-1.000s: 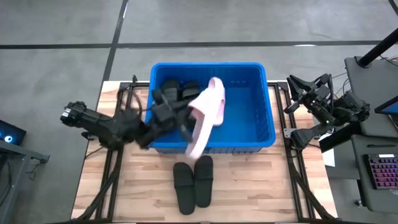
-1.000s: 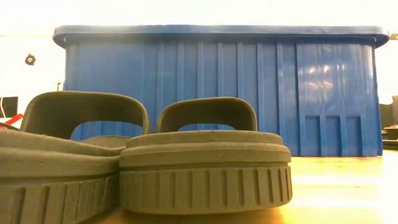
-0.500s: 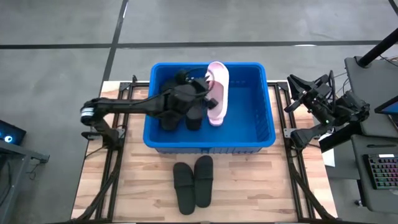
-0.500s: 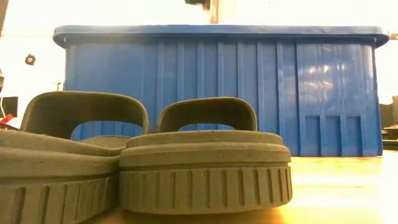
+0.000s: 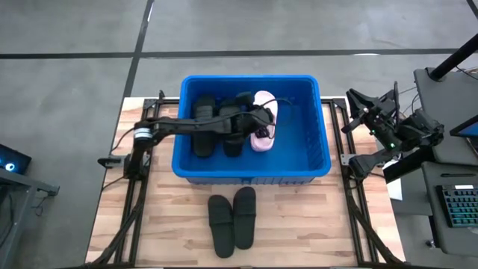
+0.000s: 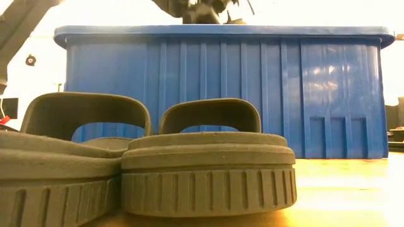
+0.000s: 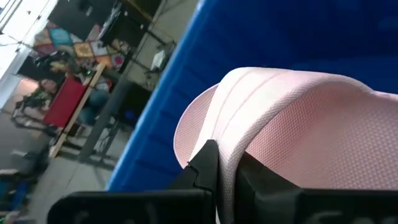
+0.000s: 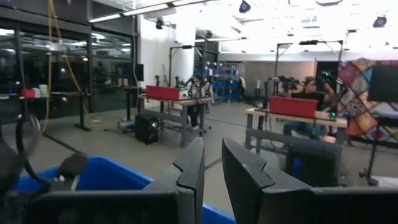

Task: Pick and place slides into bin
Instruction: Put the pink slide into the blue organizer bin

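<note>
A pale pink slide (image 5: 265,102) sits low inside the blue bin (image 5: 299,142), and my left gripper (image 5: 258,122) is shut on it, its arm reaching over the bin's left wall. Two black slides (image 5: 203,127) (image 5: 233,128) lie side by side in the bin's left half. Another black pair (image 5: 220,224) (image 5: 245,215) rests sole-down on the table in front of the bin and fills the low view (image 6: 208,164). My right gripper (image 5: 349,112) waits over the table's back right corner, fingers close together on nothing (image 8: 213,149). My left gripper pinches an edge of the pink slide (image 7: 231,163) between its two fingers, near the slide's middle. Whether that edge is strap or sole, I cannot tell. The fingers come from the table's left, slanting slightly down. The slide is inside the bin; whether it touches the bottom does not show.
The bin's right end (image 5: 302,127) holds nothing. In the low view the bin's near wall (image 6: 221,88) stands behind the two black slides, and the left arm (image 6: 202,9) shows above its rim. Benches and seated people fill the room beyond.
My left gripper has carried the pink slide from above the bin's near wall toward the far edge and right, then down into the bin, rolling as it went. The slide, first hanging across the near rim, now lies low beside the black pair. The gripper stays shut.
</note>
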`<action>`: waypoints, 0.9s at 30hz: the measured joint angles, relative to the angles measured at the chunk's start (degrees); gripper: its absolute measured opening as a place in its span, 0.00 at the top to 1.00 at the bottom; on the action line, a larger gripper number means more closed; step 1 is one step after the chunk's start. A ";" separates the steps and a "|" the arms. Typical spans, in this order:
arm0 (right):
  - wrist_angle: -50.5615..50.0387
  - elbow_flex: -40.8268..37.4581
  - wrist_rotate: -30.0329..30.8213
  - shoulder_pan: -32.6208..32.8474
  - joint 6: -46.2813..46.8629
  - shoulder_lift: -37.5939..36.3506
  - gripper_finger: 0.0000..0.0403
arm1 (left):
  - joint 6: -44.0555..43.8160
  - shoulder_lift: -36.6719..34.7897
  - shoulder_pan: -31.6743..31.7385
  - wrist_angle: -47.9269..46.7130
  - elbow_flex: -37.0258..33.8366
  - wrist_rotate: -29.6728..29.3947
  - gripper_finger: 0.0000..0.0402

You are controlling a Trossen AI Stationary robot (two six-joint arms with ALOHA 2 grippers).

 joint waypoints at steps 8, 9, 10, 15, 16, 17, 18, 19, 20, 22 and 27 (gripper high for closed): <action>-0.01 0.00 0.75 0.00 1.14 0.00 0.88 | 0.13 5.18 2.70 0.74 -0.35 -2.32 1.00; 0.01 0.00 0.75 0.00 1.12 0.00 0.88 | 0.14 5.55 3.06 0.76 -0.57 -2.39 1.00; 0.01 0.00 0.75 -0.01 1.12 0.00 0.88 | 0.15 5.80 3.43 0.69 -0.74 -2.39 1.00; -0.01 0.00 0.70 0.01 1.14 0.04 0.88 | 0.42 6.70 4.99 0.28 -1.57 -2.08 1.00; 0.01 0.00 0.70 0.01 1.14 0.07 0.88 | 0.45 6.70 5.37 0.24 -1.71 -1.88 1.00; 0.00 0.00 0.69 0.01 1.14 0.08 0.88 | 0.44 6.70 5.74 0.36 -1.84 -1.54 1.00; -0.01 0.00 0.66 0.00 1.13 0.12 0.88 | 0.42 6.68 6.06 0.57 -2.16 -1.06 1.00; 0.00 0.00 0.65 0.01 1.14 0.15 0.88 | 0.44 6.68 6.41 0.58 -2.47 -0.14 1.00; 0.01 0.00 0.64 0.01 1.12 0.16 0.88 | 0.43 6.68 6.80 0.33 -2.59 1.35 1.00; -0.01 0.00 0.64 0.01 1.12 0.17 0.88 | 0.44 6.68 7.46 0.21 -2.70 3.53 1.00; -0.01 0.00 0.64 0.00 0.73 0.17 0.88 | 0.40 6.68 8.18 0.08 -2.70 5.42 0.94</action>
